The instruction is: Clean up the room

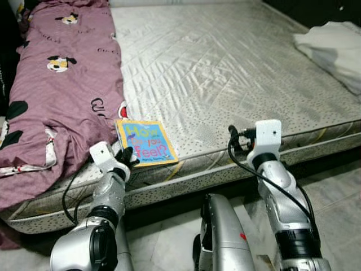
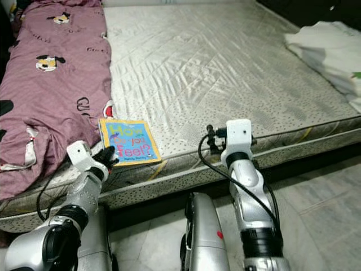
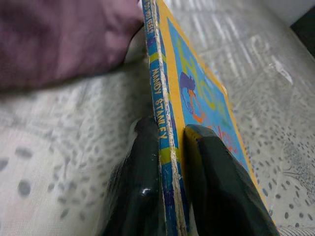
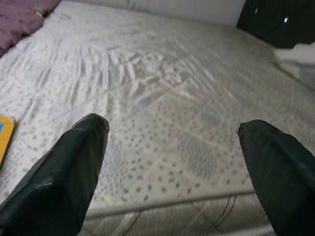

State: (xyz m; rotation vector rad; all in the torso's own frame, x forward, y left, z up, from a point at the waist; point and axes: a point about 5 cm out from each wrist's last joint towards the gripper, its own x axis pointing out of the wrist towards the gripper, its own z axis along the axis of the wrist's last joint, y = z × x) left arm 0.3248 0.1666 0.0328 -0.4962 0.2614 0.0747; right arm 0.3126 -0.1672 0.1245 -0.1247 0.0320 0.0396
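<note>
While left gripper (image 3: 170, 152) pinches book (image 1: 145, 141), right gripper (image 4: 172, 147) spread wide

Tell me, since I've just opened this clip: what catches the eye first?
A bright yellow-and-blue book lies at the mattress's near edge, its spine pinched by the left tool. Beside it on the left sprawls a mauve cartoon-print blanket. The right tool hovers open over the mattress edge.

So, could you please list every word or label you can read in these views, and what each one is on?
"How ... you feel?" on the book's front cover; the middle word is too blurred to read.
"MANDY STANLEY" on the book's spine, pinched in the left end effector.
Small line under the cover title: too small to read.
Dark lettering on the purple blanket: folded, unreadable.
</note>
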